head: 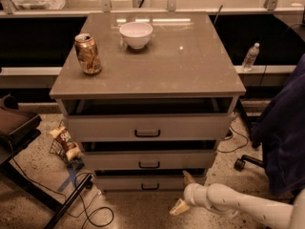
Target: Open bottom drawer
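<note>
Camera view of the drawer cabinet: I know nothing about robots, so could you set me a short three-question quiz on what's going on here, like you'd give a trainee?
1. True or false: the gripper sits low near the floor, fingers spread, to the right of the handle on the bottom drawer.
2. What stands on the cabinet top, left of the white bowl? A) a can B) a kettle C) a shoe
3. Fill in: counting the bottom one, the cabinet has ___ drawers.

Key: 1 true; 2 A; 3 three.
</note>
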`<state>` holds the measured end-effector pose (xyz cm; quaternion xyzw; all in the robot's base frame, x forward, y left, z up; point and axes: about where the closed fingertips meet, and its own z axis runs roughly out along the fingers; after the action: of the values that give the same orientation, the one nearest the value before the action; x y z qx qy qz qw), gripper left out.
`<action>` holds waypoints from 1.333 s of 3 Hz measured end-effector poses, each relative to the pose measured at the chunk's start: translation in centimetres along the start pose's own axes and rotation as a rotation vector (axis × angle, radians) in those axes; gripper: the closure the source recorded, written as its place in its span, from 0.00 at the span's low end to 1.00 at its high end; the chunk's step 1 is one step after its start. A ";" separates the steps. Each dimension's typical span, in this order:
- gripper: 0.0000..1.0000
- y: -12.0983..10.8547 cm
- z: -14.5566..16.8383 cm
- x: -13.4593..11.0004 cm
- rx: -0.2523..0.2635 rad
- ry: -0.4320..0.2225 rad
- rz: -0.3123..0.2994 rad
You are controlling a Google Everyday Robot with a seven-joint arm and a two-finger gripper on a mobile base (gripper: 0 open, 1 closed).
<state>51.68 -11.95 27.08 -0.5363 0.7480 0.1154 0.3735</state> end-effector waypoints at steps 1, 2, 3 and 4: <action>0.00 -0.4 3.6 1.5 -0.024 0.027 -0.002; 0.00 -0.3 3.7 1.5 -0.024 0.027 -0.002; 0.00 -0.5 4.3 1.7 -0.025 0.038 -0.009; 0.00 -2.4 4.8 2.7 -0.008 0.073 -0.023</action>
<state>55.51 -12.07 22.46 -0.5501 0.7546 0.0944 0.3451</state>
